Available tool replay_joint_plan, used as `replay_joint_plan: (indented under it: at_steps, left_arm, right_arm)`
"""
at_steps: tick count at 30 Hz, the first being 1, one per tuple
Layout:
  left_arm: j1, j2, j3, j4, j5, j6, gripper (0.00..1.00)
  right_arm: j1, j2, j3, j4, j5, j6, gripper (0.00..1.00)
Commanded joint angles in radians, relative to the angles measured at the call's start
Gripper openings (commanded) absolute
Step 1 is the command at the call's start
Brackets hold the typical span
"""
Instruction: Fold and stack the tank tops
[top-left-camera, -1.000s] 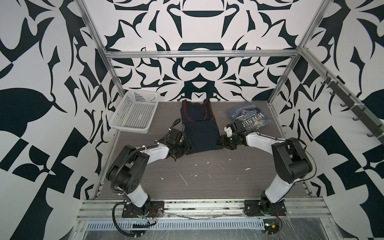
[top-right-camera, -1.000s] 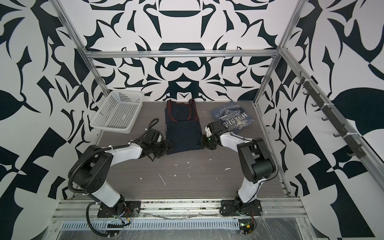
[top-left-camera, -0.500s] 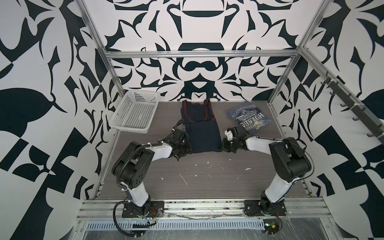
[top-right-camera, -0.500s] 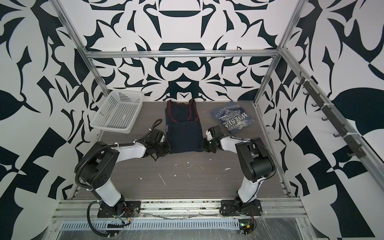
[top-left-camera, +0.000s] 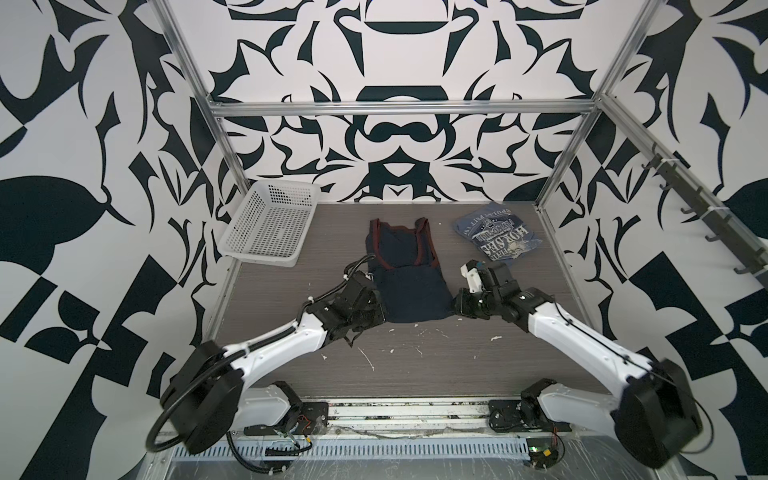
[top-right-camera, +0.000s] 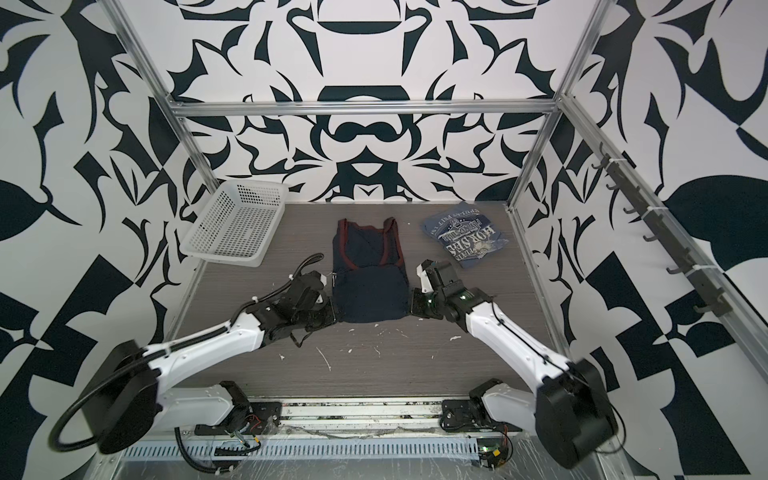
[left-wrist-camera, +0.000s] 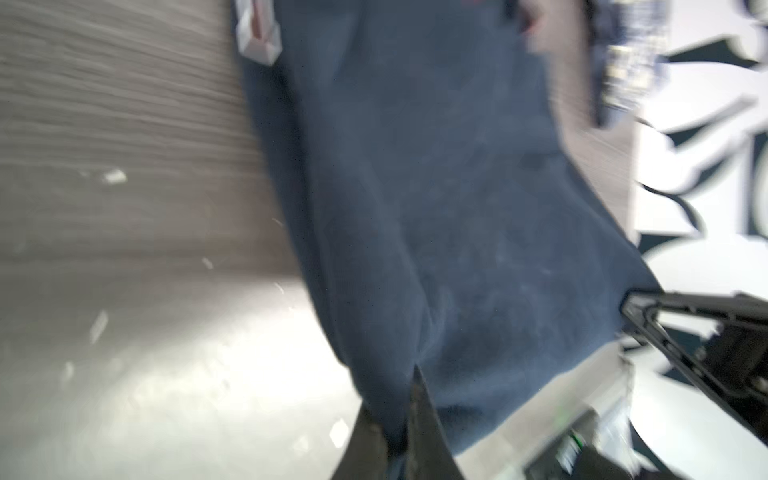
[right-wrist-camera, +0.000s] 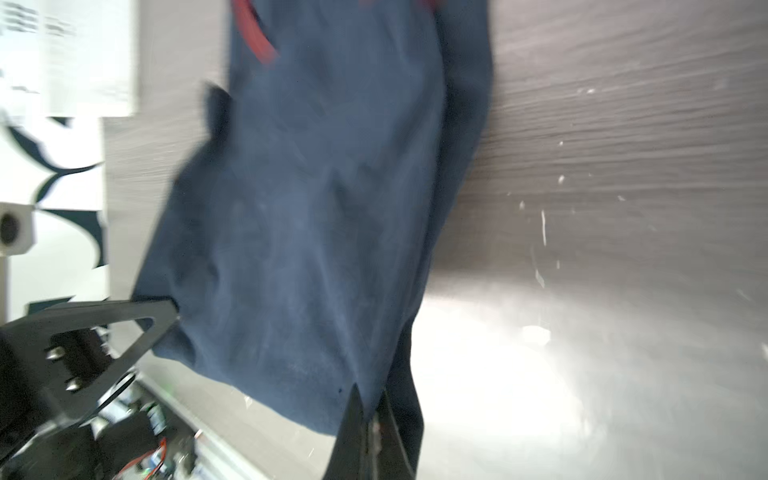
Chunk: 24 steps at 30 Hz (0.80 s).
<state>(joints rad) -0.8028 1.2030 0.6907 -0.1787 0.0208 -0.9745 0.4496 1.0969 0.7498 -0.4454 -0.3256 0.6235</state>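
Observation:
The navy tank top (top-left-camera: 409, 291) (top-right-camera: 370, 291) with red trim lies mid-table, straps toward the back wall. My left gripper (top-left-camera: 380, 313) (top-right-camera: 334, 318) is shut on its near left hem corner. My right gripper (top-left-camera: 455, 305) (top-right-camera: 411, 307) is shut on the near right corner. In the left wrist view the navy cloth (left-wrist-camera: 436, 208) runs into the closed left gripper (left-wrist-camera: 392, 399). The right wrist view shows the same cloth (right-wrist-camera: 311, 208) pinched in the right gripper (right-wrist-camera: 370, 399). The slate-blue tank top (top-left-camera: 496, 239) (top-right-camera: 467, 239) lies folded at the back right, print up.
A white perforated basket (top-left-camera: 270, 226) (top-right-camera: 235, 226) stands tilted at the back left corner. Metal frame posts and patterned walls close in the table's sides and back. White flecks dot the dark wood tabletop (top-left-camera: 415, 365) in front of the navy top.
Both grippers drew the whole navy top toward the front by its near hem corners. The hem now sits a little nearer the front.

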Motion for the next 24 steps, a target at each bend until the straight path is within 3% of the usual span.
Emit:
replay_joint_plan:
  at_steps: [1,5,9,19,24]
  left_arm:
    - [-0.024,-0.105,0.016,-0.077,-0.020,-0.043,0.02]
    - [-0.022,-0.147,0.101,-0.107,-0.018,-0.045,0.03]
    - [0.007,-0.083,0.200,-0.134,-0.036,-0.029,0.04]
    - [0.232,0.258,0.402,-0.070,0.095,-0.041,0.08]
    - [0.318,0.446,0.513,-0.013,0.183,-0.042,0.11]
  right_arm:
    - [0.016,-0.099,0.088,-0.168,0.047,0.034,0.00]
    - [0.020,-0.110,0.205,-0.194,0.044,0.034,0.00]
    - [0.014,-0.006,0.308,-0.189,0.058,-0.006,0.00]
    - [-0.090,0.456,0.587,-0.117,-0.044,-0.131,0.00]
    - [-0.132,0.644,0.722,-0.107,-0.038,-0.159,0.00]
